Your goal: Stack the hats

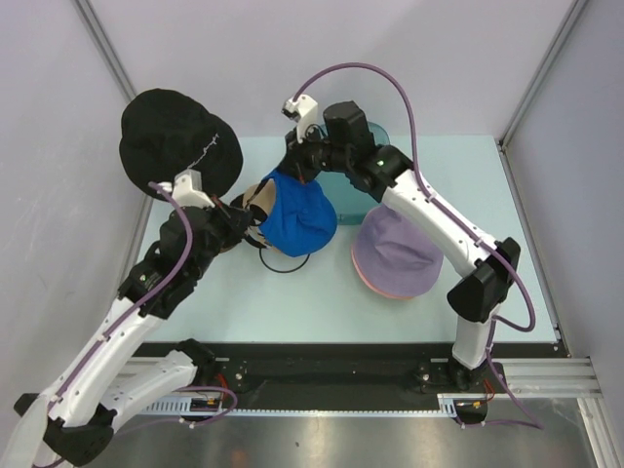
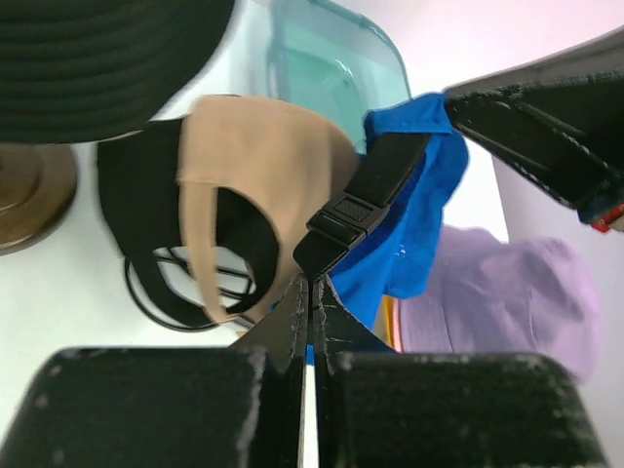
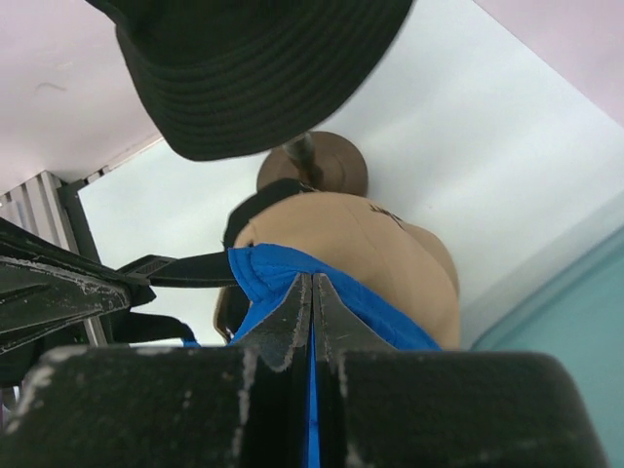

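A blue cap (image 1: pixel 297 219) lies over a tan cap (image 1: pixel 255 198) at the table's middle. My left gripper (image 1: pixel 240 220) is shut on the blue cap's black buckle strap (image 2: pixel 363 200); its fingertips (image 2: pixel 312 285) meet just under the buckle. My right gripper (image 1: pixel 292 168) is shut on the blue cap's far edge (image 3: pixel 278 278), with the tan cap (image 3: pixel 361 244) behind it. A lavender bucket hat (image 1: pixel 395 255) sits at the right on a pink rim (image 1: pixel 375 284). A black bucket hat (image 1: pixel 171 141) hangs on a stand at the back left.
A teal see-through container (image 1: pixel 378 132) stands at the back behind the right arm. The stand's round wooden base (image 3: pixel 322 166) is under the black hat. A thin black wire ring (image 1: pixel 283 265) lies beneath the caps. Walls close in on both sides.
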Robot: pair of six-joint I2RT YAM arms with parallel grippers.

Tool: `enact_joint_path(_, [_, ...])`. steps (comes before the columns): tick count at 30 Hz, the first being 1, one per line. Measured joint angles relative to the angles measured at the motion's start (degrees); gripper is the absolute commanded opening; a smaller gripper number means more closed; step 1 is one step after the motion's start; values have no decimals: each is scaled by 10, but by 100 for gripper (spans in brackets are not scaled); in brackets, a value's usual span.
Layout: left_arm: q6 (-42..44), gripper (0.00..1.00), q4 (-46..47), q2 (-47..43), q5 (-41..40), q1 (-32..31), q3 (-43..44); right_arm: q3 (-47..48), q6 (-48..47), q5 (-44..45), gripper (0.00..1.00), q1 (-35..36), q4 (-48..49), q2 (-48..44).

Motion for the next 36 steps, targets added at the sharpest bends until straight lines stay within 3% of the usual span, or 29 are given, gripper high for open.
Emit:
enact_joint_path(9, [-19, 0, 32, -37, -24, 45, -79, 30, 13, 31, 0, 29, 52, 61])
enact_joint_path(11, [-15, 0, 42, -27, -15, 60, -87, 43, 24, 41, 16, 31, 60, 88])
enact_joint_path(12, [-13, 0, 46, -22, -13, 67, -87, 52, 31, 44, 31, 30, 60, 101])
enact_joint_path(13, [-9, 0, 51, -16, -10, 74, -87, 59, 38, 49, 62, 30, 60, 111])
enact_joint_path(16, [6, 0, 51, 6, -3, 90, -83, 87, 60, 55, 89, 14, 57, 132])
enact_joint_path(17, [10, 0, 50, 16, 0, 93, -78, 92, 68, 52, 93, 5, 54, 132])
enact_joint_path(22, [16, 0, 52, 45, 14, 107, -44, 77, 108, 28, 95, -63, 55, 101])
enact_joint_path(29, [16, 0, 69, 57, 31, 132, -17, -167, 132, -35, 94, -144, 72, -76])
enact_joint_path(32, [16, 0, 73, 76, 42, 141, -7, -290, 134, -87, 94, -147, 102, -149])
enact_joint_path(36, [20, 0, 76, 97, 51, 142, 1, -392, 138, -134, 86, -141, 124, -200])
